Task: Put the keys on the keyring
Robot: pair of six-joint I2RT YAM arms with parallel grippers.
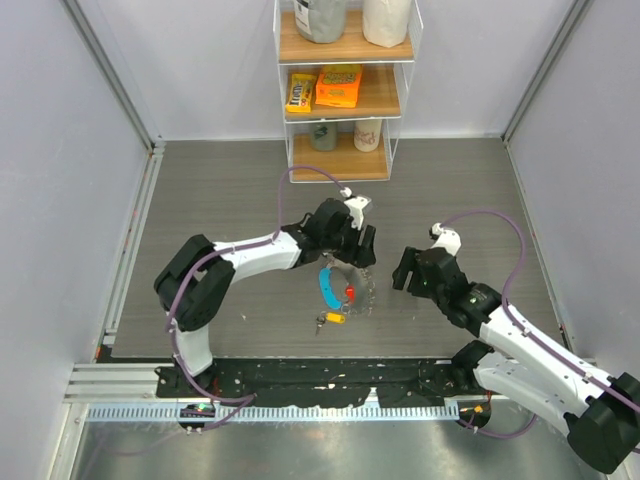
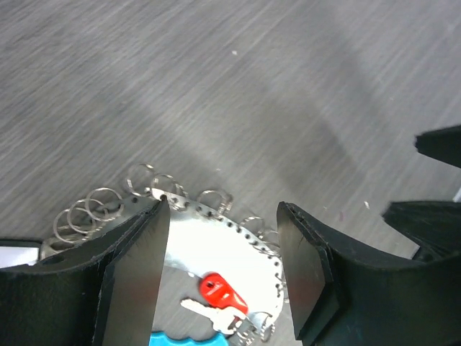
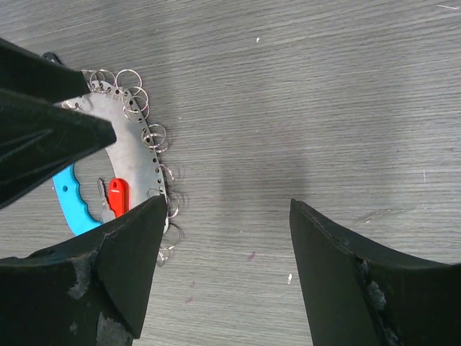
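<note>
The keyring is a silvery curved band with holes and several small split rings along its edge, joined to a blue crescent tag. It lies on the table. A red-headed key lies inside the curve, and a yellow-headed key lies just in front. My left gripper is open and low over the band, one finger on each side, with the red key below. My right gripper is open and empty to the right of the keyring; the red key and the blue tag show there.
A white wire shelf with snack boxes, cups and jars stands at the back. Grey walls enclose both sides. The left gripper's finger fills the right wrist view's upper left. The right gripper shows at the left wrist view's right edge.
</note>
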